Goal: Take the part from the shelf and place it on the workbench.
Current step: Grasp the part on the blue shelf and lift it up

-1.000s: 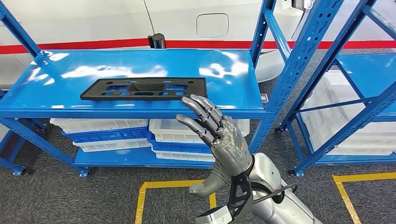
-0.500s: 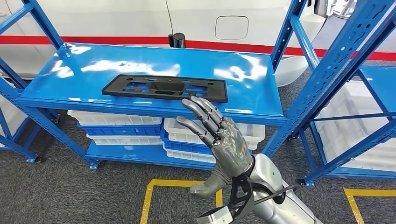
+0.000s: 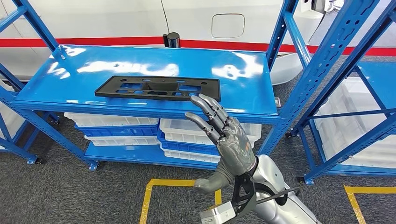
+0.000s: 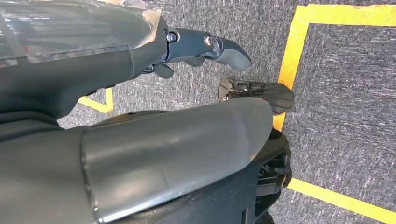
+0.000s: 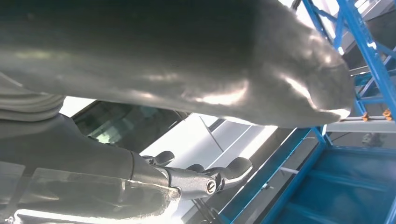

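Note:
A flat black part (image 3: 156,87) with several cut-outs lies along the front of the blue shelf (image 3: 243,88). My right hand (image 3: 224,140) is raised in front of the shelf with its fingers spread and nothing in it. Its fingertips reach the shelf's front edge just below the part's right end, without gripping it. The right wrist view looks past the same hand (image 5: 201,179) toward the blue rack. My left hand (image 4: 205,46) hangs above the grey carpet, holding nothing.
White and blue bins (image 3: 187,133) fill the lower shelf. A second blue rack (image 3: 345,93) stands to the right. Behind the shelf are a white body with a red stripe (image 3: 116,42) and a small black cylinder (image 3: 171,40). Yellow tape (image 3: 154,186) marks the floor.
The whole picture has shifted, so the camera has moved. My right hand stays raised and open, its fingertips now slightly nearer the part's right end.

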`<control>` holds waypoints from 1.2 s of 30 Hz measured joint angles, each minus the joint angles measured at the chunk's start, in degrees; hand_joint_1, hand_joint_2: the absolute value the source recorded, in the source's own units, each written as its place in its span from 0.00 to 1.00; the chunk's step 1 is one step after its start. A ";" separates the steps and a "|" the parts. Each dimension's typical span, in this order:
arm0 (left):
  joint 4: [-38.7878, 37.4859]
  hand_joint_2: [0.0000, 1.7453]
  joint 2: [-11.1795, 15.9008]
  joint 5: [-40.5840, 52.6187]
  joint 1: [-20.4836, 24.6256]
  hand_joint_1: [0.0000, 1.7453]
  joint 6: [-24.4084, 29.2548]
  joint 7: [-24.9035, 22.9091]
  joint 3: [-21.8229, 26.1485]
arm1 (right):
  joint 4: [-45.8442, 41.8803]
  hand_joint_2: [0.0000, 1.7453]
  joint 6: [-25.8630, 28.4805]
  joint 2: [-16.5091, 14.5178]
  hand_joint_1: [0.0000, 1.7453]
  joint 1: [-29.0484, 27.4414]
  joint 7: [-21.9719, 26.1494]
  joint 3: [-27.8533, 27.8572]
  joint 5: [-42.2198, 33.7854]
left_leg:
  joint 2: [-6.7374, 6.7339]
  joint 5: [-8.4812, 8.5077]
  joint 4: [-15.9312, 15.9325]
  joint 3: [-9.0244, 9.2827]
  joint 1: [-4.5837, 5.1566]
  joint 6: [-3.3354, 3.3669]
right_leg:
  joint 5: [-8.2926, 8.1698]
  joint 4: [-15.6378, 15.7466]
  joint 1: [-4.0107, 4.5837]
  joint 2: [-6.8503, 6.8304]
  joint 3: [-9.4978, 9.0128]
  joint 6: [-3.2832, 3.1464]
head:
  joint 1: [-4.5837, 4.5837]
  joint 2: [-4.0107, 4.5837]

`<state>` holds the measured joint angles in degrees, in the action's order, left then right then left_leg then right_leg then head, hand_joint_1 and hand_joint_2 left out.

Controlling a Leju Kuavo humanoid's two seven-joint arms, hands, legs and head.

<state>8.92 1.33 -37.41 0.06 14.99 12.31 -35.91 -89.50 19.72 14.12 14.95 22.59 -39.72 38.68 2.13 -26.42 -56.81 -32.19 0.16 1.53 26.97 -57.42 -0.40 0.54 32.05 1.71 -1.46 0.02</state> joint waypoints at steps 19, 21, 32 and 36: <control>0.00 0.00 0.67 0.44 0.13 0.00 -1.09 -0.37 -1.30 | 0.76 1.00 2.01 0.06 0.00 -1.70 -7.20 0.43 14.42 | 0.00 -0.03 -0.05 -0.03 0.55 -0.12 | 0.00 0.03 -0.55 0.00 -0.04 0.02 | 0.00 0.00; 0.00 0.00 0.74 0.38 0.13 0.00 -1.18 -0.37 -1.36 | 1.32 1.00 2.60 0.14 0.00 -1.68 -9.44 0.20 18.22 | 0.00 -0.03 -0.05 -0.03 0.55 -0.12 | 0.00 0.03 -0.55 0.00 -0.04 0.02 | 0.00 0.00; 0.00 0.00 1.07 0.38 0.13 0.00 -1.43 -0.58 -1.83 | 4.14 1.00 3.15 0.57 0.00 -1.07 -12.26 -1.11 24.09 | 0.00 -0.03 -0.05 -0.04 0.55 -0.12 | 0.00 0.03 -0.54 -0.01 -0.04 0.02 | 0.00 0.00; 0.00 0.00 1.20 0.38 0.13 0.00 -1.50 -0.69 -1.83 | 4.62 1.00 3.14 0.60 0.00 -1.03 -12.24 -1.69 24.10 | 0.00 -0.03 -0.05 -0.05 0.55 -0.12 | 0.00 0.03 -0.54 -0.01 -0.04 0.02 | 0.00 0.00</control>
<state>8.92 2.52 -37.03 0.19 13.50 11.61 -37.74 -84.89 22.86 14.72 13.92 10.35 -41.41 62.77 2.14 -26.44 -56.86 -32.23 0.70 1.40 26.98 -57.39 -0.94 0.54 32.01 1.72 -1.46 0.02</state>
